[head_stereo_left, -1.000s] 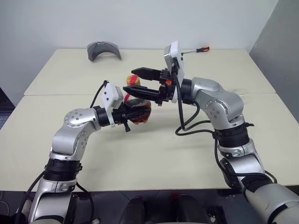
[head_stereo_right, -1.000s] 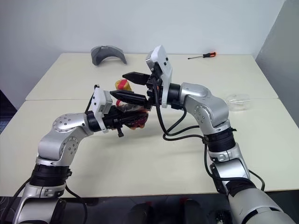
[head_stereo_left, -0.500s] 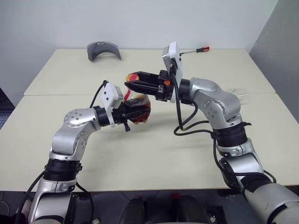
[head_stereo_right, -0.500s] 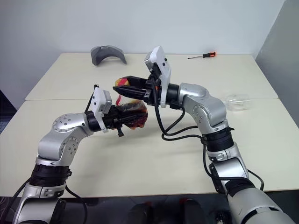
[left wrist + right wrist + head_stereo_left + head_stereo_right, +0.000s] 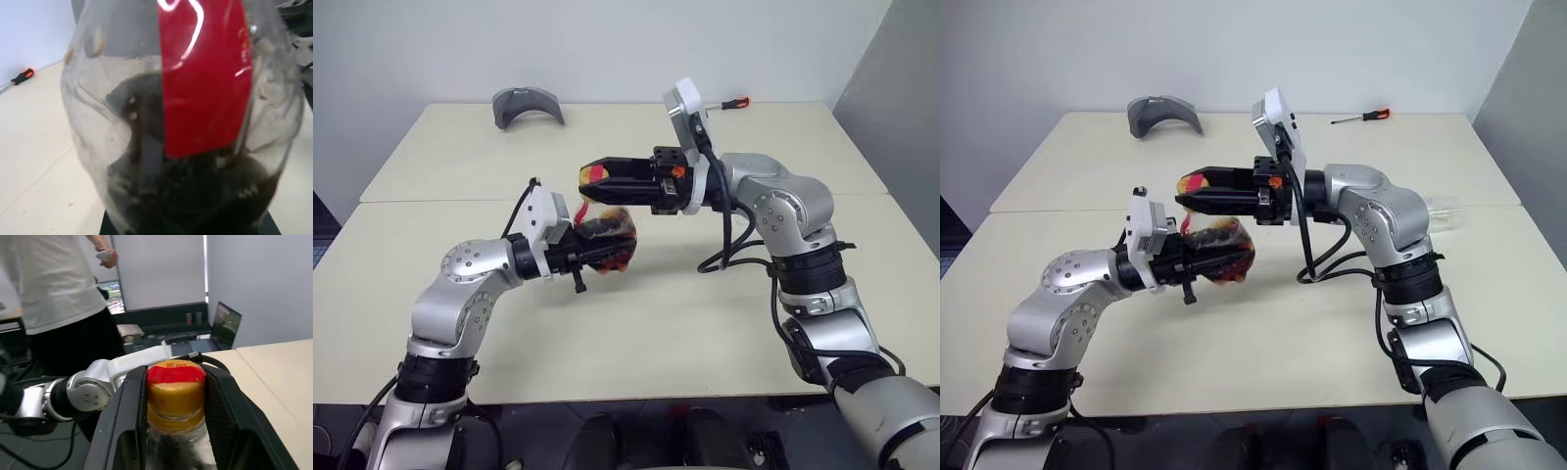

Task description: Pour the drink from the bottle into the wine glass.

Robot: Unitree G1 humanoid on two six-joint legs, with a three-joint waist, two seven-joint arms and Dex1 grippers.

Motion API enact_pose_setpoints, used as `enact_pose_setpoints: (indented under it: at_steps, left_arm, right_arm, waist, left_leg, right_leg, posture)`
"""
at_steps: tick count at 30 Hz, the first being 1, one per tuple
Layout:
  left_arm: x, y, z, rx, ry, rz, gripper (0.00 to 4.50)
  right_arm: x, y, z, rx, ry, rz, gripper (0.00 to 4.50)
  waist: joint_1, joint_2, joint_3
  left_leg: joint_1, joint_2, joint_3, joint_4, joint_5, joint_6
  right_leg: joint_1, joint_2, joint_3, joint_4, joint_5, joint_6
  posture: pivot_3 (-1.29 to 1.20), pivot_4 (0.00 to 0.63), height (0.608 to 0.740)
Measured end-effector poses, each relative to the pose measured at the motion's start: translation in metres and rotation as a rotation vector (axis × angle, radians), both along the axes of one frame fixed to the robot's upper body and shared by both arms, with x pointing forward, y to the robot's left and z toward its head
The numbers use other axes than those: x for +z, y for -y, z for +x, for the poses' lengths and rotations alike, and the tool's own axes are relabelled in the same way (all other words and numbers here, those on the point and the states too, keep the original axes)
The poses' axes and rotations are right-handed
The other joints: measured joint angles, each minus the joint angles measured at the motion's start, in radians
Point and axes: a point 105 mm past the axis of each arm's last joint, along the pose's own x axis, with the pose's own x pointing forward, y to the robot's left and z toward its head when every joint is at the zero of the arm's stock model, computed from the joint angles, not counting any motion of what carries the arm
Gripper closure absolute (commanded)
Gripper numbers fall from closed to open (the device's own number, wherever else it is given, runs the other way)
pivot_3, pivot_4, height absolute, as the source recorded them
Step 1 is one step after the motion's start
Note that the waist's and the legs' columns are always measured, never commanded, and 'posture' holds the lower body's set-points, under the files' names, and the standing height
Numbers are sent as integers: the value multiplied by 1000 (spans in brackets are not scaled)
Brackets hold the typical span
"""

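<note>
Left hand [image 5: 590,257] clamps the bottle [image 5: 605,240] body; right hand [image 5: 177,396] fingers pinch its cap [image 5: 176,387], seemingly touching.

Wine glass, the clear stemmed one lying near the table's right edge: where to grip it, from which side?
Judging from the head views, the clear stemmed wine glass lies on its side on the cream table. Its stem isn't discernible; probably pinch across the bowl, coming from above.
</note>
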Motion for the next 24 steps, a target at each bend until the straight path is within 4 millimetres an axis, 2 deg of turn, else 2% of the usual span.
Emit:
enact_pose_setpoints:
  at_steps: [5, 10, 15, 18, 20, 24]
  left_arm:
    - [-5, 0, -15, -20, -24, 18, 3813]
    - [-41, -5, -31, -11, -195, 26, 3813]
    - [-34, 2, -41, -48, -168, 28, 3813]
    - [-36, 1, -41, -35, -176, 26, 3813]
    - [-35, 0, -40, -25, -171, 24, 3813]
    - [-33, -8, -38, 6, -162, 35, 3813]
  right_arm:
    - [-1, 2, -9, 95, 159, -50, 3245]
    - [16, 19, -4, 88, 301, -14, 3245]
    - [17, 20, -3, 83, 316, -1, 3245]
    - [17, 30, 2, 29, 290, -24, 3245]
    - [10, 48, 6, -48, 254, -42, 3245]
    - [-28, 83, 11, -189, 101, -91, 3245]
  waist:
    - [0, 0, 0]
    - [1, 0, 0]
    - [2, 1, 1]
    - [3, 0, 1]
    - [11, 0, 0]
    - [18, 1, 1]
  left_leg:
    - [0, 0, 0, 0, 0, 0]
    - [0, 0, 0, 0, 0, 0]
    - [0, 0, 0, 0, 0, 0]
    - [0, 0, 0, 0, 0, 0]
    - [0, 0, -2, 0, 0, 0]
    - [-1, 0, -1, 0, 0, 0]
  right_leg:
    - [0, 0, 0, 0, 0, 0]
    - [0, 0, 0, -1, 0, 0]
    - [1, 0, 0, -1, 0, 0]
    - [1, 0, 0, -1, 0, 0]
    - [3, 0, -1, -3, 0, 0]
    - [2, 0, 0, -5, 0, 0]
  posture:
    - [0, 150, 740]
    - [0, 150, 740]
    - [0, 150, 740]
    - [0, 150, 740]
    - [0, 150, 740]
    - [0, 150, 740]
